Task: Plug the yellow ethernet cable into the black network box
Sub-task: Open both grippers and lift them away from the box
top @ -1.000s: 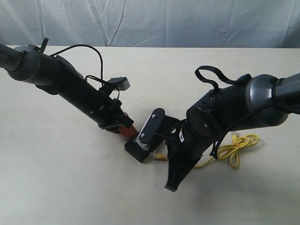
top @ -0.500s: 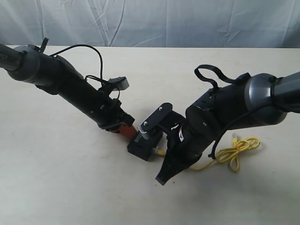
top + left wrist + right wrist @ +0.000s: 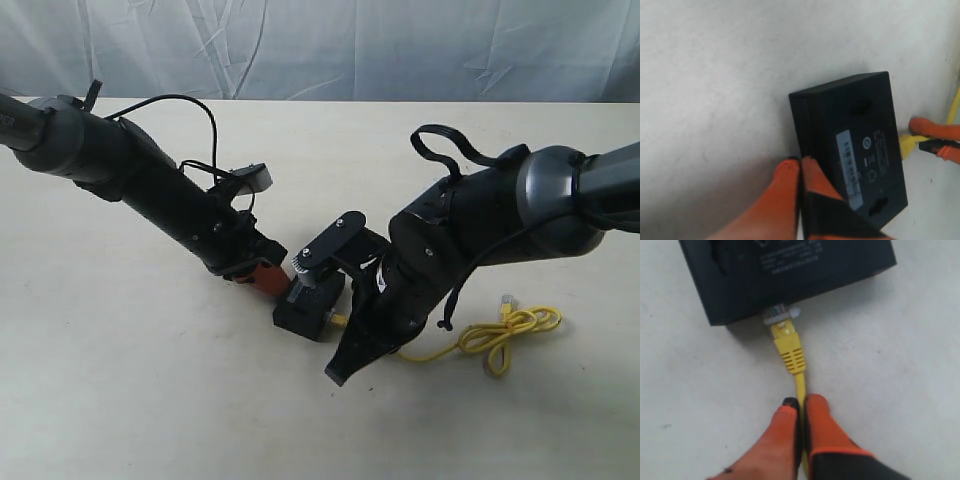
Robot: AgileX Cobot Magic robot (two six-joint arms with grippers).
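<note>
The black network box (image 3: pixel 308 306) lies flat on the table between both arms, label strip (image 3: pixel 849 165) up. My left gripper (image 3: pixel 800 161) is shut and empty, its orange fingertips (image 3: pixel 266 277) pressed against the box's left side. My right gripper (image 3: pixel 801 402) is shut on the yellow ethernet cable (image 3: pixel 800 385) a short way behind the plug. The clear plug (image 3: pixel 781 315) sits at the port in the box's (image 3: pixel 790 275) side wall; I cannot tell how deep it is. The cable's knotted loop (image 3: pixel 498 336) trails on the table to the right.
The cream table (image 3: pixel 120 390) reaches back to a blue-grey cloth backdrop (image 3: pixel 320 45). A black cable loop (image 3: pixel 445 160) stands up from the right arm, and another black cable (image 3: pixel 195 105) arcs over the left arm. The right arm hides part of the box.
My right gripper has turned a little with the cable, keeping the plug at the box's port. The loop shifted slightly right and toward the front. The left gripper stays against the box.
</note>
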